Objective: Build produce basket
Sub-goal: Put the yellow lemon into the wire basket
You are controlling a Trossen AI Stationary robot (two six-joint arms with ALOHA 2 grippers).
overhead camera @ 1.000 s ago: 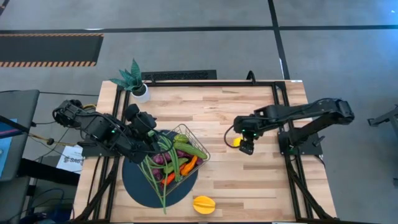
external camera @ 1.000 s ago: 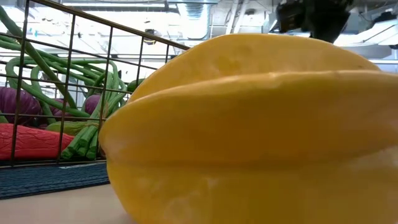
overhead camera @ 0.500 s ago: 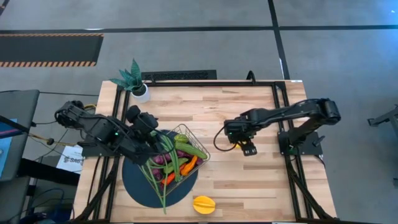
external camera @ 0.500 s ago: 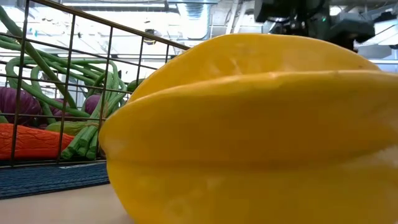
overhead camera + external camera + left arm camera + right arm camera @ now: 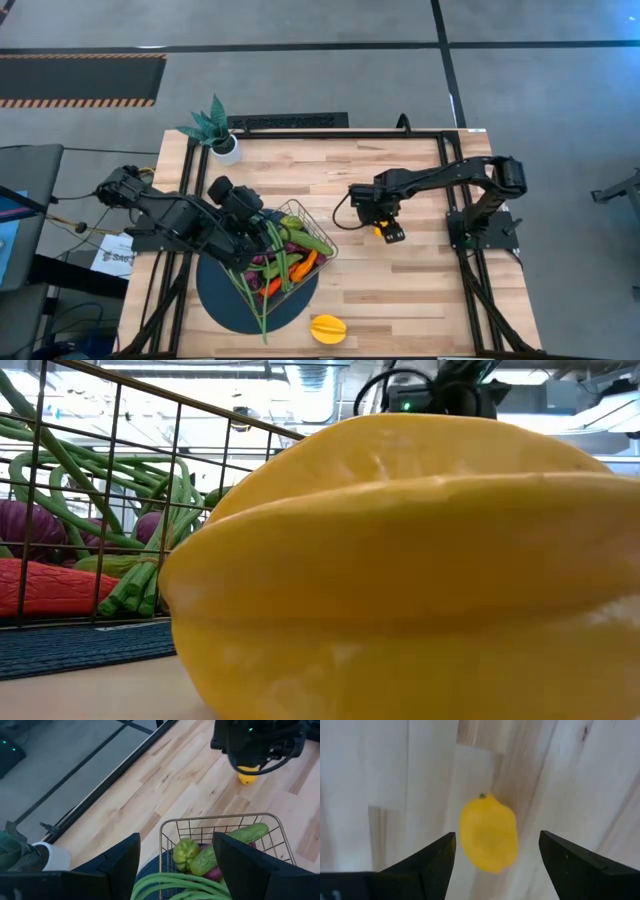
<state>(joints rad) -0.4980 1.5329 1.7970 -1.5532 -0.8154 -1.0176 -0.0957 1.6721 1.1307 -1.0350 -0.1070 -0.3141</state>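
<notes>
The wire basket (image 5: pixel 312 228) stands on a dark round mat (image 5: pixel 222 298), holding cucumber, peppers and purple eggplants. Long green beans (image 5: pixel 262 272) run from the basket's far left side out over the mat. My left gripper (image 5: pixel 250 215) hangs over the basket's far left edge, open above the beans. A lemon (image 5: pixel 487 832) lies on the bare wood at mid-table. My right gripper (image 5: pixel 497 860) points down over it, open, one finger on either side and clear of it. A yellow star-shaped fruit (image 5: pixel 328 327) lies near the front edge and fills the low view (image 5: pixel 400 570). My left gripper is open above the bunch of green beans, slanting down from the table's left. The bunch trails over the basket onto the mat (image 5: pixel 263 330).
A potted green plant (image 5: pixel 215 130) stands at the far left corner. A black frame rail (image 5: pixel 330 133) runs along the table's far edge. Bare wood lies between the basket and the lemon (image 5: pixel 379 231).
My right gripper has come down and gone toward the table's left, rolling its wrist, and now stands over the lemon, still open. My left gripper has shifted slightly toward the basket.
</notes>
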